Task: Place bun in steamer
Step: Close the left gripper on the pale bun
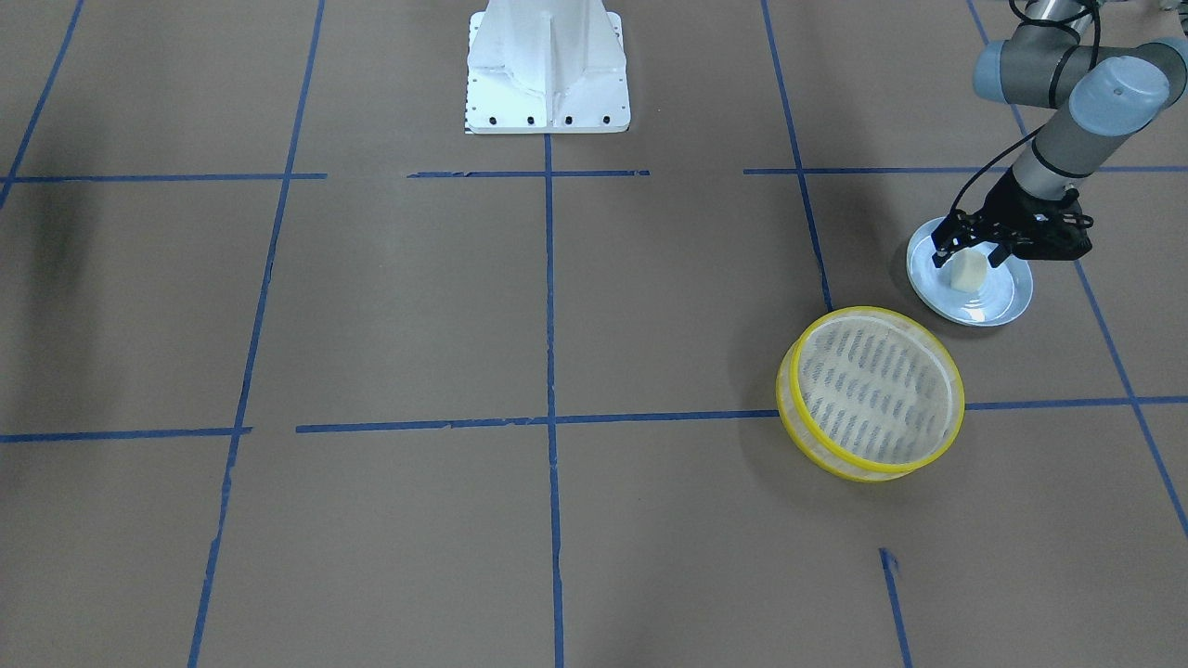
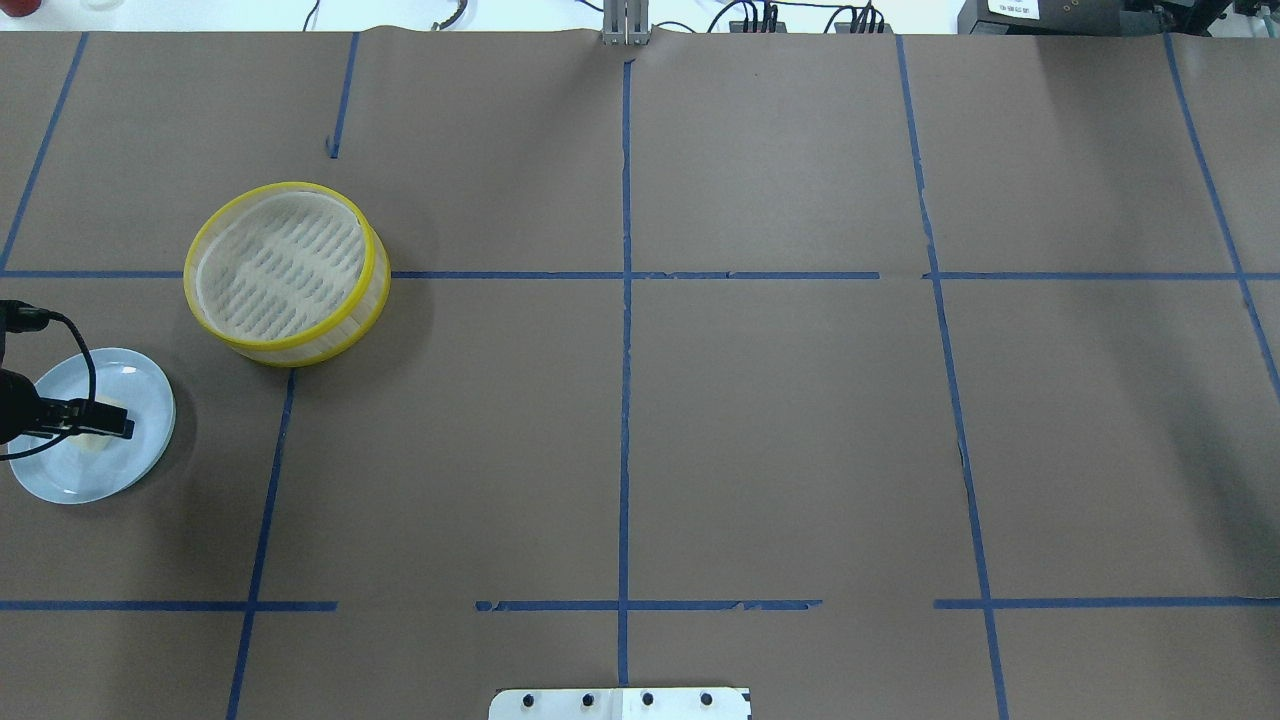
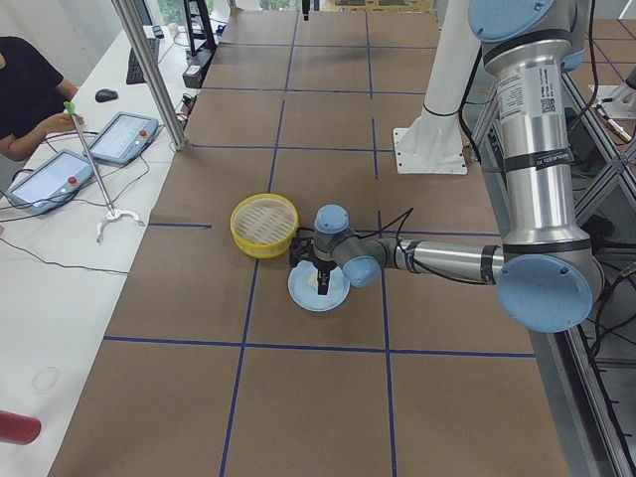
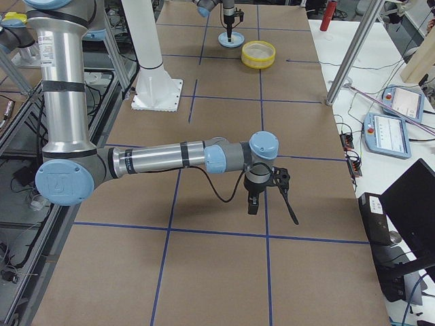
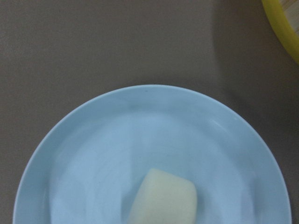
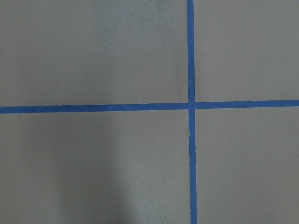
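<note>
Widest of all, the brown-papered table (image 2: 800, 450), crossed by blue tape (image 2: 626, 400) and cut off by the frame on every side. Next, the right arm (image 4: 170, 156), near and large in the right side view, with the right gripper (image 4: 262, 197) hanging over a tape crossing; seen only side-on, so cannot tell whether spread or pressed together. Then the left arm (image 1: 1067, 139), entering the front view at two o'clock, upper links lost past the corner. Barely caught in the overhead view, just black fingers and a cable at nine o'clock. Upright at ten o'clock in that view, the steamer (image 2: 286, 272), top open and slotted floor in plain sight. Stands at two o'clock from the pale blue plate (image 2: 60, 480), near it but apart, a strip of table between the rims. Low over the plate, the left gripper (image 1: 969, 254), fingers spread to either side of the bun (image 1: 968, 271); contact too fine to make out. Smallest, that bun, resting on the plate, well outside the steamer, clipped by the wrist view's six o'clock edge.
</note>
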Available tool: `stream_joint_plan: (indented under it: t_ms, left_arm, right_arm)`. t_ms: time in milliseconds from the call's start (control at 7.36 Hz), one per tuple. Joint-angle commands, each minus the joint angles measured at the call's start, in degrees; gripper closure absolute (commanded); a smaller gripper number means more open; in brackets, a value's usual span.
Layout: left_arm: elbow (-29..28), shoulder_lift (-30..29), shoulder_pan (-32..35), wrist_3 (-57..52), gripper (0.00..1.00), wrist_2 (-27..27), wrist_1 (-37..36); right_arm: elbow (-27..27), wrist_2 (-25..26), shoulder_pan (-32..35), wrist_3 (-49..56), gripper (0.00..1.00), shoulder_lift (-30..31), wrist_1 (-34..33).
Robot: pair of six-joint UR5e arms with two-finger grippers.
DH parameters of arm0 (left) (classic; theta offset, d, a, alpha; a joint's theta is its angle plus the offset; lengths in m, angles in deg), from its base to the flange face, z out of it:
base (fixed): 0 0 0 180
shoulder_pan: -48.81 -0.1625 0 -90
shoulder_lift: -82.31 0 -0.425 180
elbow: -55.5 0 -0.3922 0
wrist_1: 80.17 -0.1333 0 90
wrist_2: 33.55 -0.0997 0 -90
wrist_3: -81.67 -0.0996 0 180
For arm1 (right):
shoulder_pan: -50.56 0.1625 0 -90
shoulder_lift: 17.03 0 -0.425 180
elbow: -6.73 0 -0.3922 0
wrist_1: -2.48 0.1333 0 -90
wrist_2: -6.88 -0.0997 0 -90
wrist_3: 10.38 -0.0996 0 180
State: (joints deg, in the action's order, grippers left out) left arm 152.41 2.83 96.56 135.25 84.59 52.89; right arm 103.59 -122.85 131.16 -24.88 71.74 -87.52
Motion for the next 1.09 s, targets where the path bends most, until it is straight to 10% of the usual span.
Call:
stream_joint_plan:
  t_ms: [0,951]
  left_arm:
    - [-0.24,-0.24,0.06,-1.18,0.26,0.07,0.0]
    - [0.73,0.11,0.42,-2.24,0.7,0.6,-0.18]
  right_arm:
    - [0.0,0.0,0.0,0.0,0.0,0.0,0.0]
    - [0.0,0.0,0.0,0.0,0.0,0.0,0.0]
